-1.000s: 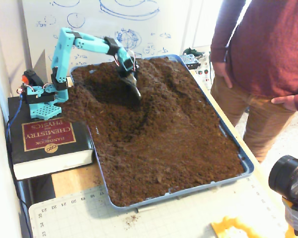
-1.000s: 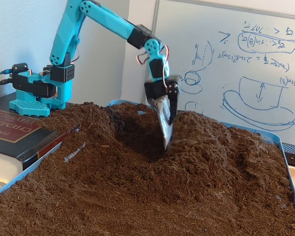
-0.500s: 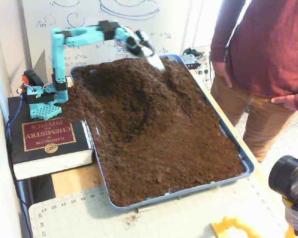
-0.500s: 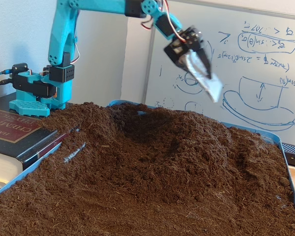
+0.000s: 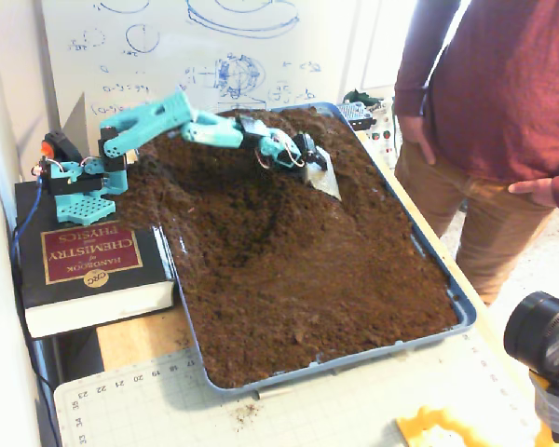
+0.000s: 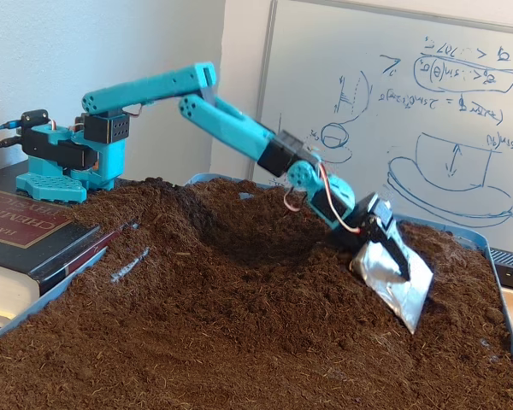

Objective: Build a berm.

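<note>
Jaws foil-hidden; gripper point(image 6: 406, 290) on berm point(image 6: 325, 282)

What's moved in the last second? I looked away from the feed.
The gripper, wrapped as a silvery scoop, rose out of the hollow near the arm's base, swung above the soil, then came down on the far slope of the berm. The tray, book and bystander stayed put.

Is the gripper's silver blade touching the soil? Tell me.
Touching. In a fixed view the silver blade on the gripper has its lower tip sunk into the soil, no gap showing.
</note>
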Robot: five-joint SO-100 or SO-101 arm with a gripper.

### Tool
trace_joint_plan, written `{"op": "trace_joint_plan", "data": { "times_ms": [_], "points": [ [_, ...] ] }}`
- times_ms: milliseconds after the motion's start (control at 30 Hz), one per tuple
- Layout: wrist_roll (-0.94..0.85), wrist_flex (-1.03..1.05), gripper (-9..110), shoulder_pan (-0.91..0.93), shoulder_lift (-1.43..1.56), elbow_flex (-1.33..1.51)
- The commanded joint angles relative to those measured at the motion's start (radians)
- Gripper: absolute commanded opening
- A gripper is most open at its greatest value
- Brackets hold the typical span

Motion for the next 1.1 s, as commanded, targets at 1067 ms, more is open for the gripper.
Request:
{"op": "trace_joint_plan", "data": {
  "times_ms": [1067],
  "points": [
    [-0.176, 0.629, 0, -0.002, 0.759, 0.414]
  ]
}}
